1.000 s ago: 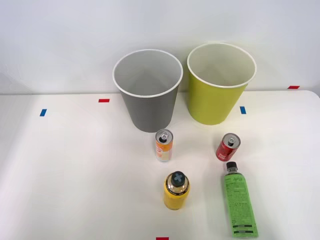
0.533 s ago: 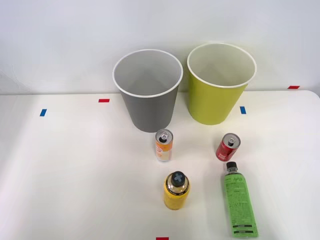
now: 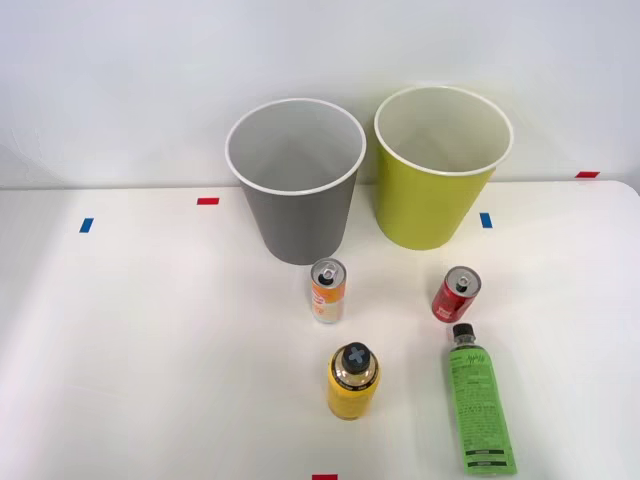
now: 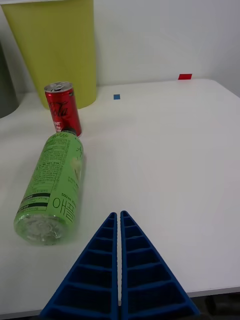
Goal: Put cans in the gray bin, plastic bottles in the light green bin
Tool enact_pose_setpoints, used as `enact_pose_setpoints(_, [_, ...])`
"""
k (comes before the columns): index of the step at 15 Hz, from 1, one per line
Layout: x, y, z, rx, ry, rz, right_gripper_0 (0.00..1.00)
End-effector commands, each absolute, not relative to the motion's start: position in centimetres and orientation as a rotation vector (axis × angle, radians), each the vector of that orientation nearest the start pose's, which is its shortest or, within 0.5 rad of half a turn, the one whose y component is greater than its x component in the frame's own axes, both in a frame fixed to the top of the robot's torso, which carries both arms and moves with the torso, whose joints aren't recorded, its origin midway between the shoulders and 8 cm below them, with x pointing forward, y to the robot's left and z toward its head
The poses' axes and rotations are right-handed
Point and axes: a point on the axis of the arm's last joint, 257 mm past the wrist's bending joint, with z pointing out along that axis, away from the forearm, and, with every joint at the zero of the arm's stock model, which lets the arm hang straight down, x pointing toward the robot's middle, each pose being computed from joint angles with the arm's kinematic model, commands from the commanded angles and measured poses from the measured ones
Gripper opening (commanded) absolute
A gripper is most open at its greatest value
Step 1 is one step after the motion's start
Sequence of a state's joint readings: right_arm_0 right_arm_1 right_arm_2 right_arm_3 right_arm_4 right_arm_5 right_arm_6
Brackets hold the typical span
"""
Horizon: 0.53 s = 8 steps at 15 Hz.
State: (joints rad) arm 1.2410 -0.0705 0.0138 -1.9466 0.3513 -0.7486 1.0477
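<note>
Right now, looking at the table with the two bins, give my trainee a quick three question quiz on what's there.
1. True or false: the green-labelled bottle stands upright on the table.
2. Which bin stands on the robot's left side: A) the gray bin or B) the light green bin?
3. Fill in: the right gripper has its blue fingers ____, holding nothing.

Key
1. False. It lies on its side, its black cap toward the red can.
2. A. The orange-and-white can stands just in front of it.
3. Shut. In the wrist view they are pressed together above the table, beside the bottle's base.
</note>
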Motion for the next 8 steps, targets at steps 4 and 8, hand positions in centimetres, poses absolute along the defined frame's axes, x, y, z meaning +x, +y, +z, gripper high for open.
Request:
enact_pose_setpoints(4, [15.51,-28.8,-28.25,0.082,1.689,-0.003,0.01])
enact_pose_setpoints(8, [15.51,-28.8,-28.25,0.082,1.689,-0.003,0.01])
